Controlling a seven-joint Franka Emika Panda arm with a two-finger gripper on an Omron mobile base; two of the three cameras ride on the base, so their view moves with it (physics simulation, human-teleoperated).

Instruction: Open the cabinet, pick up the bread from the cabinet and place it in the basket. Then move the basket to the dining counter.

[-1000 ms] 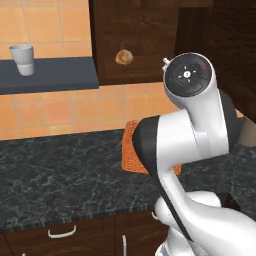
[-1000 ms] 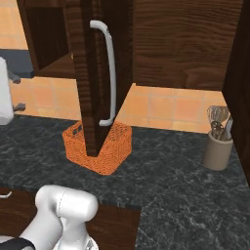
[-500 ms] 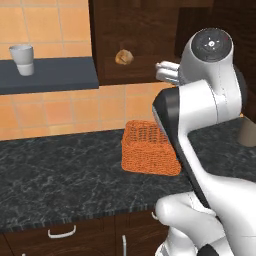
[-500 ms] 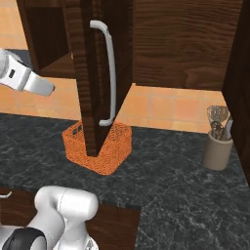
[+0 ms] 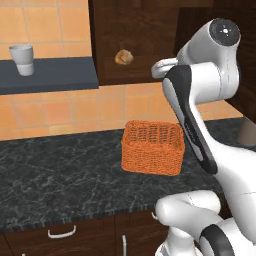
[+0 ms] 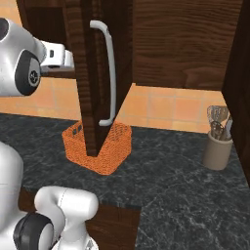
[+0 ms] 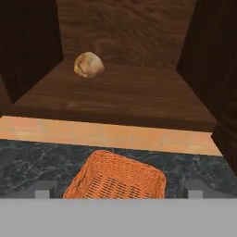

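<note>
The cabinet point(image 7: 120, 95) stands open, its door point(image 6: 85, 73) with the long silver handle point(image 6: 108, 73) swung out toward me. The bread point(image 7: 89, 65), a small tan roll, lies at the back left of the cabinet's shelf and also shows in the opening point(image 5: 123, 57). Below it the orange basket point(image 5: 152, 147) sits empty on the black counter, directly beneath the shelf edge point(image 7: 115, 178). My gripper point(image 7: 119, 189) is open, nothing between its fingertips point(image 7: 45, 189), and faces into the cabinet from in front, well short of the bread. My hand point(image 5: 161, 68) hovers above the basket. The dining counter is out of view.
The open door hangs in front of part of the basket point(image 6: 97, 149). A white cup point(image 5: 22, 59) stands on a dark shelf point(image 5: 55, 75) at the left. A utensil holder point(image 6: 218, 146) is on the black speckled counter point(image 5: 60, 175) to the right. Drawer handles point(image 5: 61, 232) lie below.
The arm has risen and swung right, uncovering the basket in the left base view. The hand has come up to shelf height, beside the open door. The gripper stays open.
</note>
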